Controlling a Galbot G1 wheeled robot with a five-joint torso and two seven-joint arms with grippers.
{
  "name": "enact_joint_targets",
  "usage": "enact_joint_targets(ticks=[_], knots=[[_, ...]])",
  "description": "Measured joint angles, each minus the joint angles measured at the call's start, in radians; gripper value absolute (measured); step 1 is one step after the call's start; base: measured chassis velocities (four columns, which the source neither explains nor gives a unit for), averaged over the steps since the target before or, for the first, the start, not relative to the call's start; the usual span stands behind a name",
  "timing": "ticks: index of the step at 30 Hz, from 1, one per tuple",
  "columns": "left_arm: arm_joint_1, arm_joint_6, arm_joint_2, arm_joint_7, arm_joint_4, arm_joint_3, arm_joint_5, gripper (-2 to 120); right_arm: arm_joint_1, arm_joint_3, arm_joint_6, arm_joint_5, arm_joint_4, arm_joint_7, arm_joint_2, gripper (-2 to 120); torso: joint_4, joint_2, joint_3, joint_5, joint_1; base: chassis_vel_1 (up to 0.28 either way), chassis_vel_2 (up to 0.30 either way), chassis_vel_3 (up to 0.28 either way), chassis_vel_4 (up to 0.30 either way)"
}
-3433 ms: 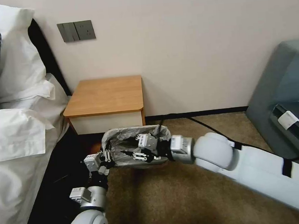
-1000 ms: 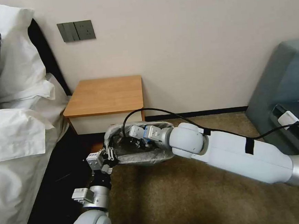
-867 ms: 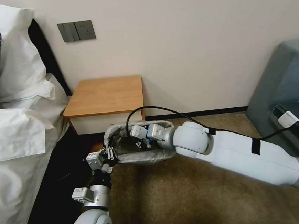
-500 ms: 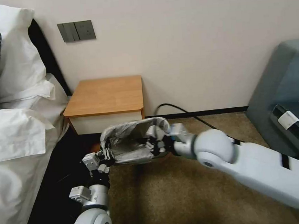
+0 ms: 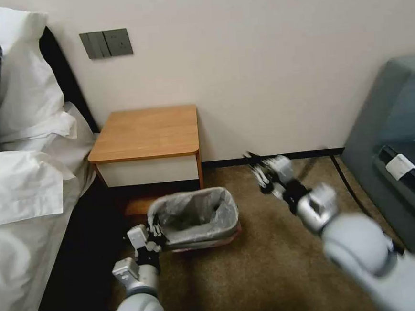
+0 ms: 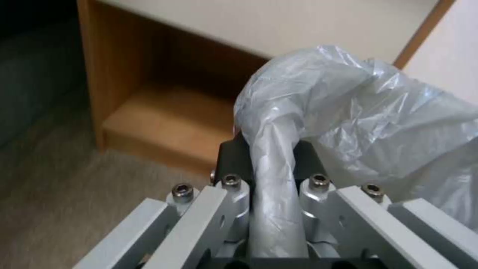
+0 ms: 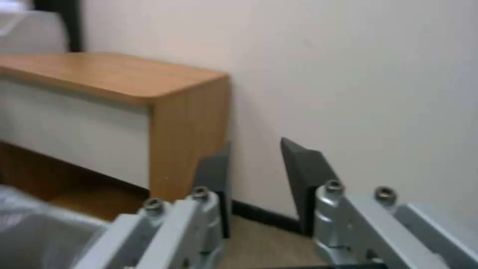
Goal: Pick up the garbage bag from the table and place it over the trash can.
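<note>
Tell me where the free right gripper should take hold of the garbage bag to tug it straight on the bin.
Probably the folded-over edge of the garbage bag on the trash can's right side, approached from above. The left gripper pinches the left edge, and the open right gripper hangs right of the bin.

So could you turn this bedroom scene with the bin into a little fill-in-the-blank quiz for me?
1. The garbage bag lines the ____, which the left gripper holds in front of the nightstand.
2. The left gripper is ____ on a fold of the garbage bag.
3. The right gripper, up near the wall, has its fingers ____.
4. The nightstand's top is made of ____.

Missing words: trash can; shut; open; wood
</note>
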Motion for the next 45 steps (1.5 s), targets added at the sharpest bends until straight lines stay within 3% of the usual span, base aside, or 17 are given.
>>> enact_joint_targets(ticks=[2,6,18,41,45], knots=[[0.010,0.003,0.006,-0.012,-0.001,0.021,-0.009,8,-0.068,0.043,0.027,-0.040,0.023,0.002,0.058,41,0.0003,0.000,0.000,-0.0004,0.000,0.000,0.000,0.000,0.000],[0.028,0.008,0.012,-0.022,-0.003,0.057,-0.013,8,-0.086,0.050,0.043,-0.060,0.030,0.025,0.089,55,0.0003,0.000,0.000,-0.0004,0.000,0.000,0.000,0.000,0.000],[0.094,0.014,0.028,-0.054,-0.013,0.120,0.014,8,-0.059,0.015,0.053,-0.090,0.015,0.064,0.117,96,0.0005,0.000,0.000,-0.0001,0.000,0.000,0.000,0.000,0.000],[0.044,0.071,0.027,-0.070,0.033,0.127,-0.006,8,-0.026,-0.042,0.058,-0.082,0.005,0.092,0.115,100,0.0004,0.000,0.000,-0.0001,0.000,0.000,0.000,0.000,0.000],[0.040,0.078,0.028,-0.070,0.036,0.128,-0.001,15,-0.022,-0.047,0.061,-0.081,-0.005,0.099,0.117,100,0.0004,0.000,0.000,0.0000,0.000,0.000,0.000,0.000,0.000]])
